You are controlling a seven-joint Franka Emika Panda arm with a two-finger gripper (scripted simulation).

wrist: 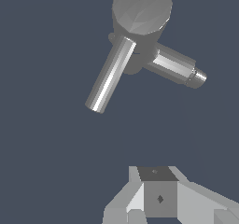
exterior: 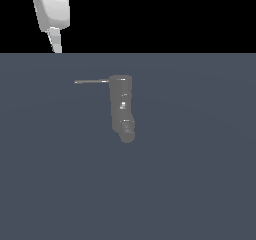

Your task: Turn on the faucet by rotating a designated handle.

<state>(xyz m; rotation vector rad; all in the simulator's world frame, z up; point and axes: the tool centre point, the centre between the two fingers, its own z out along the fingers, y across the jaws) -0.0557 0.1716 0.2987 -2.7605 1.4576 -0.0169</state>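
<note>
The faucet (exterior: 122, 106) is a dark grey blocky column standing in the middle of the grey floor, with its rounded spout end (exterior: 127, 134) toward the near side. The handle (exterior: 91, 81), a thin straight grey rod, sticks out from the faucet's top toward the exterior view's left. In the wrist view the faucet's round top (wrist: 142, 8), the shiny handle rod (wrist: 109, 76) and the stepped spout (wrist: 177, 68) all show. My gripper (wrist: 159, 190) hangs well away from them, touching nothing. The white arm (exterior: 52, 9) is at the exterior view's upper left, with the gripper end (exterior: 56, 43) above and to the left of the handle.
A flat dark grey floor (exterior: 200, 184) lies all around the faucet. Beyond its far edge the background is black.
</note>
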